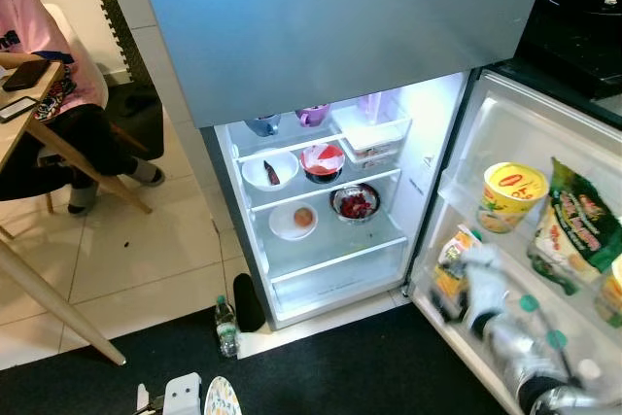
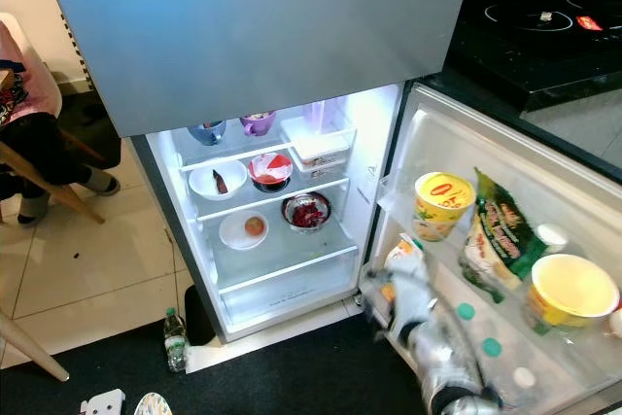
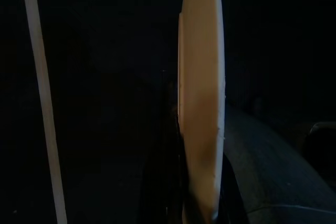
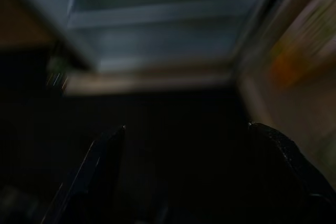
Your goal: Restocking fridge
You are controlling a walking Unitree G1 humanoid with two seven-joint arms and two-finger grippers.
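Below the closed freezer door, the fridge [image 1: 330, 269] stands open and lit, its door swung wide to the robot's right. Its shelves hold a white bowl [image 1: 269, 170], a red-rimmed bowl [image 1: 322, 159], a plate with a small round food item [image 1: 293, 222], a dish of red food [image 1: 356, 204] and a clear box [image 1: 371, 133]. The door rack [image 1: 457, 328] carries a yellow cup [image 1: 511, 196], a green packet [image 1: 573, 230] and a smaller packet [image 1: 450, 269]; the right eye view adds a yellow tub [image 2: 570, 289].

The right hand [image 4: 184, 177], blurred with motion, is beside the lower door rack, and the right wrist view shows its two fingers [image 4: 102, 166] released and spread, with nothing between them. The left hand [image 3: 202, 203] hangs low and is clenched on a pale flat plate [image 3: 202, 103] seen edge-on. A water bottle [image 1: 226, 326] stands on the floor near the fridge's corner. A person [image 1: 58, 94] sits at a desk [image 1: 29, 133] to the left.

I judge restocking well along: shelves and door are partly filled, while the plate and perhaps the bottle remain.
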